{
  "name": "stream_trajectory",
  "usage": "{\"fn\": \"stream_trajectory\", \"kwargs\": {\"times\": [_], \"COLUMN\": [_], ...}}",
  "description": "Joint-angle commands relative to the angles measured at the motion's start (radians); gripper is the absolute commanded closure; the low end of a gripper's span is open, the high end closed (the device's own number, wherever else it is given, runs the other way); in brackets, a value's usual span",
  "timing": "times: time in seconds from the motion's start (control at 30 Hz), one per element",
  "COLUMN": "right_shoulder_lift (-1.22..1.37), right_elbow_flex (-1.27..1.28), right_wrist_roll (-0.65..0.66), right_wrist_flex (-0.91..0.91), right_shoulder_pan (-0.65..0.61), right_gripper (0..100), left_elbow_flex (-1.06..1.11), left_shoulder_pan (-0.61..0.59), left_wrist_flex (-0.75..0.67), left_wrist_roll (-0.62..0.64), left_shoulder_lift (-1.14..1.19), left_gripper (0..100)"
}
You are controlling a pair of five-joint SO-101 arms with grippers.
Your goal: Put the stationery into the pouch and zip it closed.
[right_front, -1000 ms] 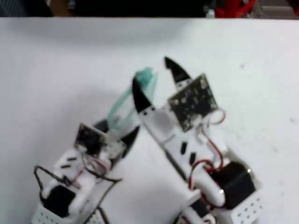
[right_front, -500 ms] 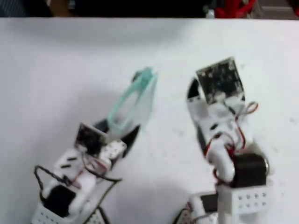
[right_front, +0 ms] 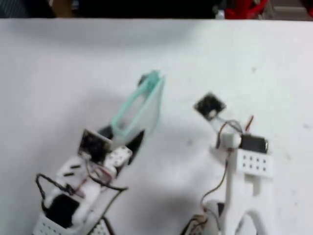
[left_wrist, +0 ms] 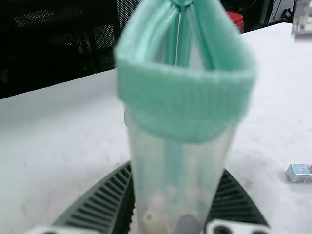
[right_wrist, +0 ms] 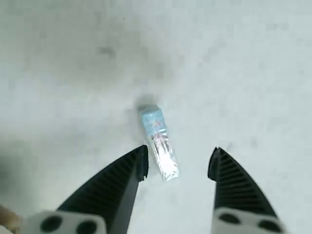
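Gripping the pouch [right_front: 139,110] at its near end, the left gripper [right_front: 121,137] is clamped on it. The pouch sticks out away from the arm, mint-trimmed mouth along the top. Beside it, the right gripper [right_wrist: 179,158] hangs jaws apart over a small blue-capped stationery piece [right_wrist: 158,141] lying flat on the table [right_front: 58,73], apart from the pouch.

Risks:
- The piece sits slanted and off-centre, nearer one finger, so closing could nudge or spin it out instead of pinching it.
- It looks slick and may slip during the lift.
- Farther out, the pouch mouth looks narrow and is held at one end only, so a push there could fold or tip it.
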Motion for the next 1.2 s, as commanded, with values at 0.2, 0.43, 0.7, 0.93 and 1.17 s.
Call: {"fn": "stream_trajectory", "kwargs": {"times": [0.2, 0.43, 0.7, 0.93, 1.17], "right_shoulder_lift": [0.360, 0.618, 0.641, 0.259, -0.189], "right_elbow_flex": [-0.017, -0.138, -0.219, -0.399, -0.569], "right_wrist_roll": [0.107, 0.107, 0.098, -0.084, -0.347], "right_wrist_flex": [-0.232, -0.294, -0.292, -0.077, 0.053], "right_shoulder_pan": [0.042, 0.018, 0.025, 0.018, -0.156], "right_gripper": [70.0, 72.8, 97.2, 98.1, 98.1], "left_elbow_flex": [-0.044, -0.044, -0.044, -0.044, -0.044], "left_shoulder_pan": [0.005, 0.005, 0.005, 0.005, 0.008], "left_wrist_flex": [-0.003, -0.003, -0.003, -0.003, -0.003], "left_wrist_roll": [-0.003, -0.003, -0.003, -0.003, -0.003], "left_shoulder_lift": [-0.007, -0.007, -0.007, -0.007, -0.007], "left_gripper": [81, 81, 81, 80, 80]}}
